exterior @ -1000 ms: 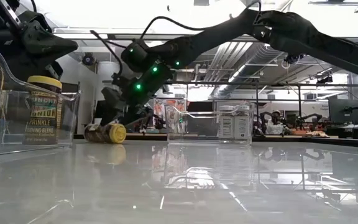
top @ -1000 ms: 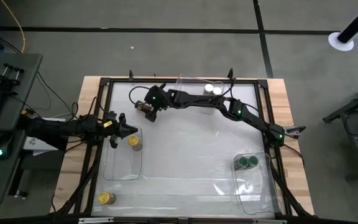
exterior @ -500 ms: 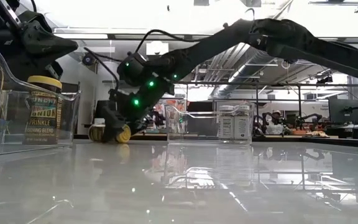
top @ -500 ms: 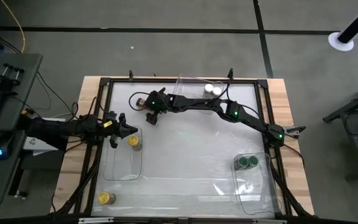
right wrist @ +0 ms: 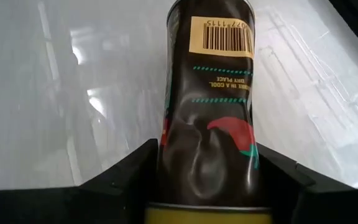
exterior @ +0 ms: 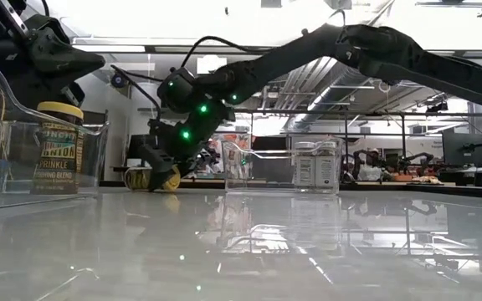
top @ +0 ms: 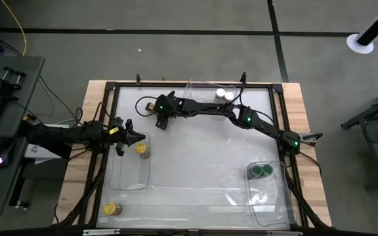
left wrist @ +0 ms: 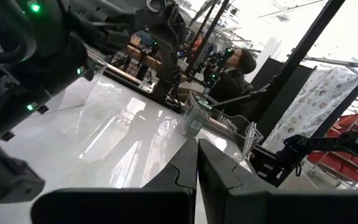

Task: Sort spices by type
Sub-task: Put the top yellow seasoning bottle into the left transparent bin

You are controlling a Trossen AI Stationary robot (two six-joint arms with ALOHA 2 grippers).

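A yellow-lidded spice jar [right wrist: 210,106] with a dark label lies on its side at the table's far left [exterior: 151,178]. My right gripper [top: 162,118] reaches across from the right and is shut on it. My left gripper [top: 128,135] is shut and hovers over the left clear bin [top: 128,177], where a yellow-lidded jar [top: 141,149] stands upright. A third yellow-lidded jar [top: 112,208] stands at the near left corner. Two white-lidded jars [top: 225,94] stand in the far bin and two green-lidded jars [top: 262,172] in the right bin. My right gripper pinches the lying jar's body near its lid end [right wrist: 204,180], one finger [right wrist: 126,171] on each side. The fingers lie along the jar, with the yellow lid toward the wrist, and slant down from the table's right. The jar rests on the table, and its label looks dented between the fingers.
The far bin [top: 205,88] stands just right of the right gripper. The right bin [top: 268,196] sits at the near right. A black frame [top: 110,88] runs around the table. The middle of the table is bare white surface.
My right gripper has moved toward the table's left and down onto the lying jar, which lay just left of the fingers a second ago and now sits between them. The jar still lies on the table.
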